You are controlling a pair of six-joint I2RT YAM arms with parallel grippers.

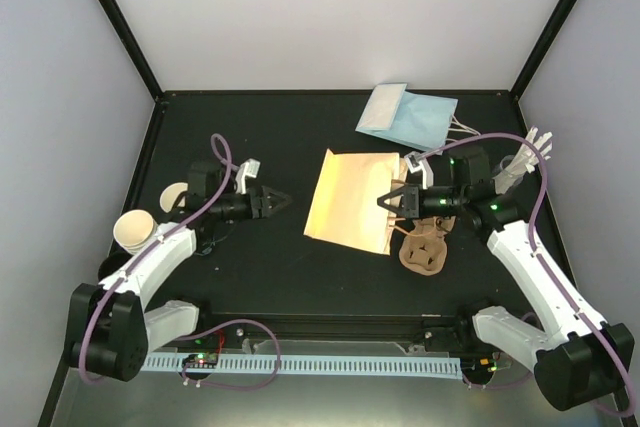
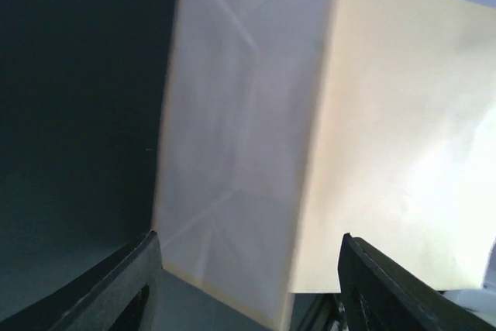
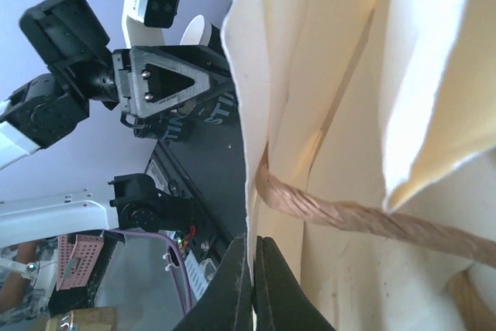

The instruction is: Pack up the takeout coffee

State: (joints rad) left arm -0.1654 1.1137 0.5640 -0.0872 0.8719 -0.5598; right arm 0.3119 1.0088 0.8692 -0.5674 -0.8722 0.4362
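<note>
Bag preparation, by my reading: tan paper bag (image 1: 350, 205) lies on its side on black desk (image 1: 250, 137). Right gripper (image 1: 384, 201) is clenched on its mouth edge; left gripper (image 1: 284, 201) is spread and empty just beside its base. Black-lidded cream paper coffee cup shows in no view, so I cannot tell where it is. Next move likely calls for spreading the mouth and fetching the cup. Legible writing: "STI" on dark items by the left gripper.

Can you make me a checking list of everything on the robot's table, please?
Surface: black table, no spills seen.
Job's things: paper bag lying on its side; coffee with a lid not seen.
Clutter: blue bags, brown cup carrier, lidless cups.
Hands: left hand open, apart from the bag; right hand shut on the bag's edge.
Cables: purple cables along both arms.
Surroundings: pale walls, black frame posts.
</note>
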